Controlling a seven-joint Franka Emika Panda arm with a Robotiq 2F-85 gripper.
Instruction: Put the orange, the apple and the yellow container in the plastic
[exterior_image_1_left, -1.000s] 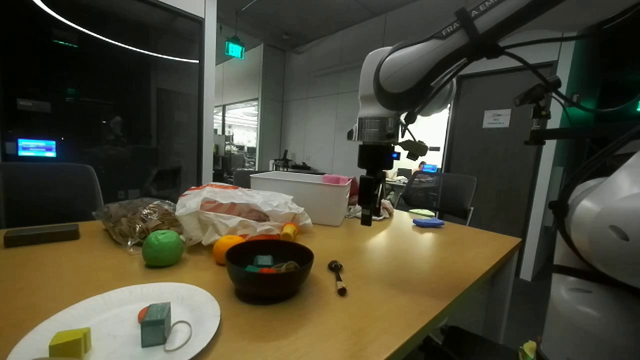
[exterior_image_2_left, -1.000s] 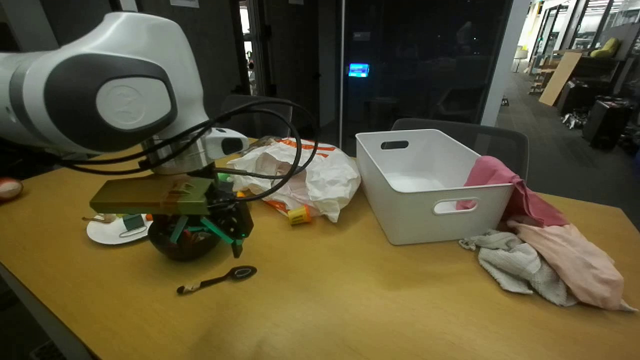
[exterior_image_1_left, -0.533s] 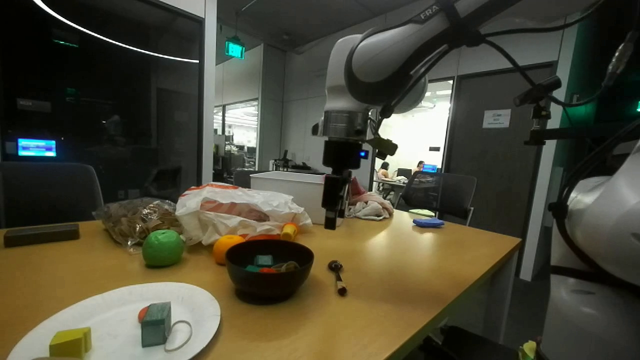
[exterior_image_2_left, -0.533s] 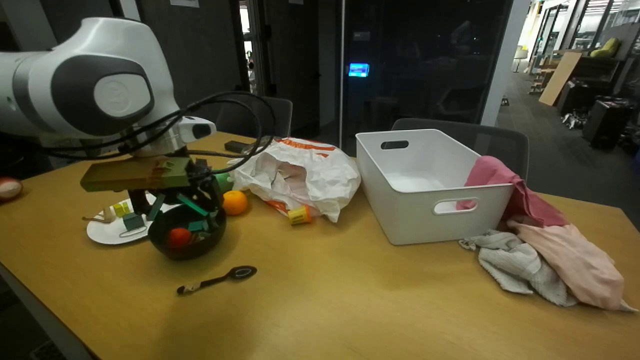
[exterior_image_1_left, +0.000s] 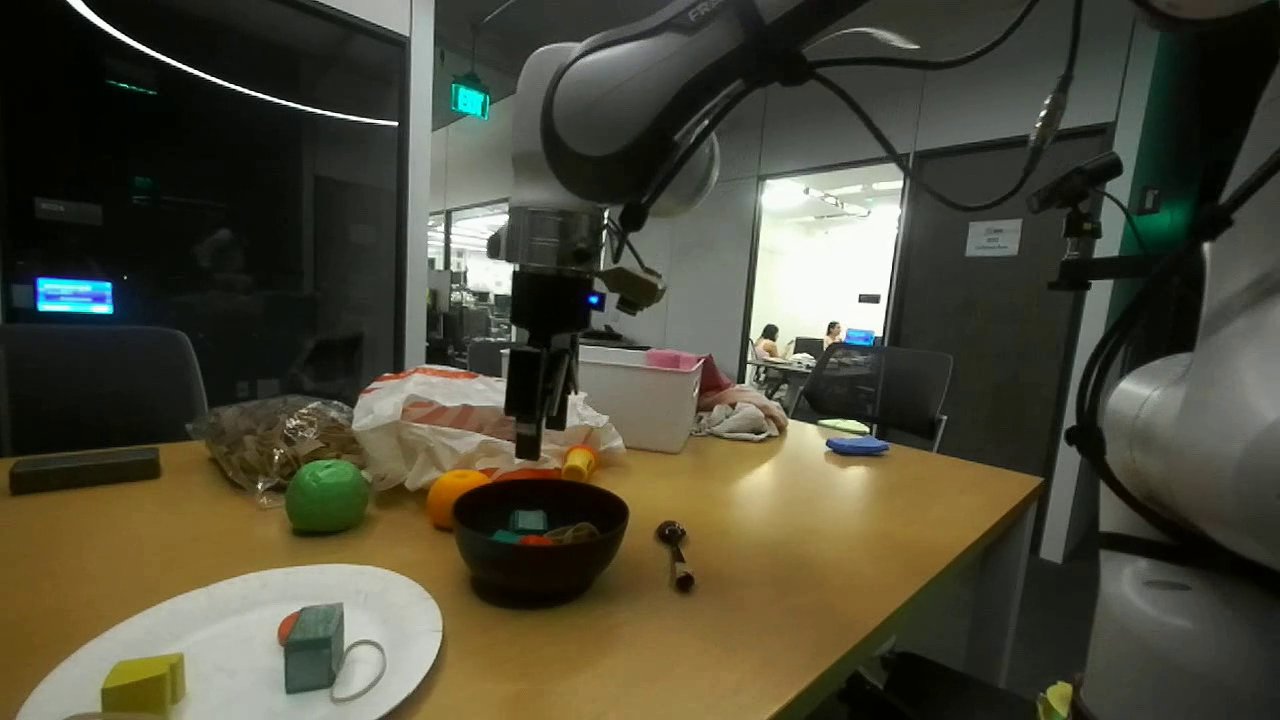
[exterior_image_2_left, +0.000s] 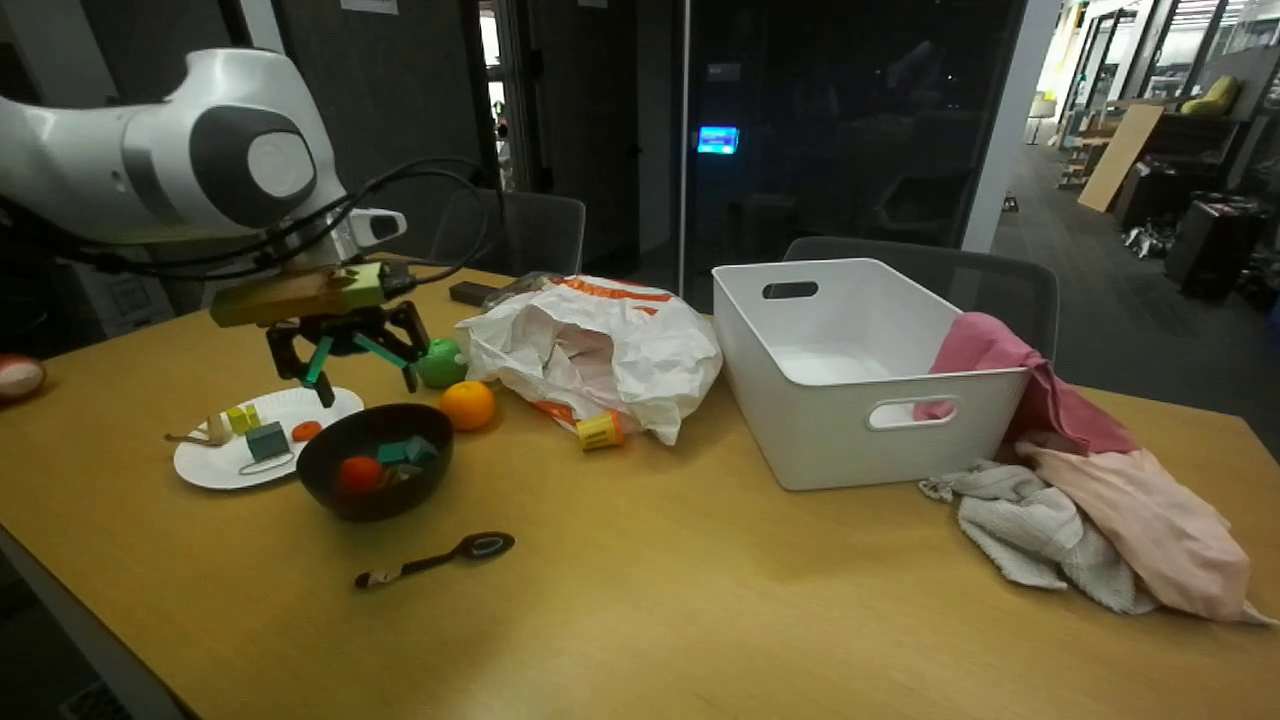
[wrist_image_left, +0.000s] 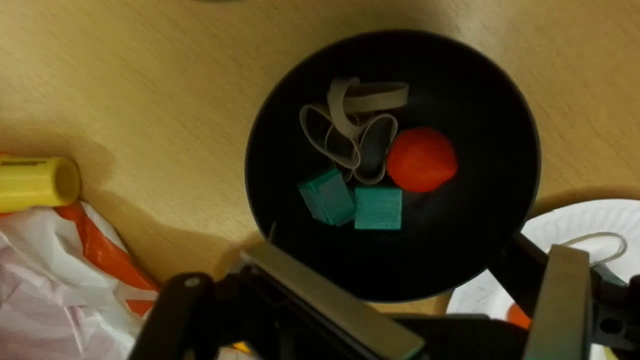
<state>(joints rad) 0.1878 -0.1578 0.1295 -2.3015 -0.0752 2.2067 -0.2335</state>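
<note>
The orange (exterior_image_1_left: 455, 498) sits on the table beside the black bowl; it also shows in an exterior view (exterior_image_2_left: 468, 405). The green apple (exterior_image_1_left: 327, 496) stands near it and also shows in an exterior view (exterior_image_2_left: 441, 364). The yellow container (exterior_image_2_left: 599, 431), with an orange end, lies at the edge of the white plastic bag (exterior_image_2_left: 640, 350). The wrist view shows the container (wrist_image_left: 30, 184) and part of the bag (wrist_image_left: 55, 285); the apple is hidden there. My gripper (exterior_image_2_left: 368, 390) is open and empty, in the air over the bowl's far side; it also shows in an exterior view (exterior_image_1_left: 540, 445).
The black bowl (wrist_image_left: 395, 265) holds teal blocks, a red piece and rubber bands. A white plate (exterior_image_1_left: 230, 600) with blocks stands beside it. A dark spoon (exterior_image_2_left: 440, 560) lies in front. A white bin (exterior_image_2_left: 850, 440) with cloths and a clear bag (exterior_image_1_left: 275, 440) are on the table.
My gripper has moved left in both exterior views, past the spoon and over the bowl. In an exterior view it has uncovered the orange and the apple. The objects have not moved.
</note>
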